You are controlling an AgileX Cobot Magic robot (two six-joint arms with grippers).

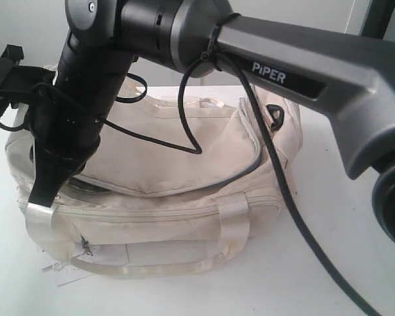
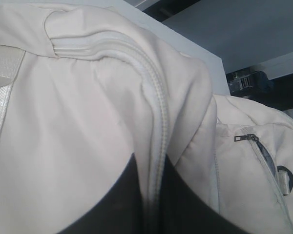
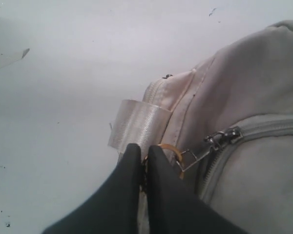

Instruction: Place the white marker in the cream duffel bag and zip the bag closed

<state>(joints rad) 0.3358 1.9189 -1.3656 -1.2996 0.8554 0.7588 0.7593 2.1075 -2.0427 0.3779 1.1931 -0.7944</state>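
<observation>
Claw (right) pinches gold charm on bag.

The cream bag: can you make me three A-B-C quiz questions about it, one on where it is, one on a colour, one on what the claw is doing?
1. Where is the cream bag? A on the white table; B on a chair; C hanging up.
2. What colour is the zipper ring? A blue; B gold; C green.
3. What is the right gripper doing? A wide open; B half open, empty; C shut on the zipper ring.
Answers: 1 A, table shows around it. 2 B, it looks gold. 3 C, both fingers pinch it.
</observation>
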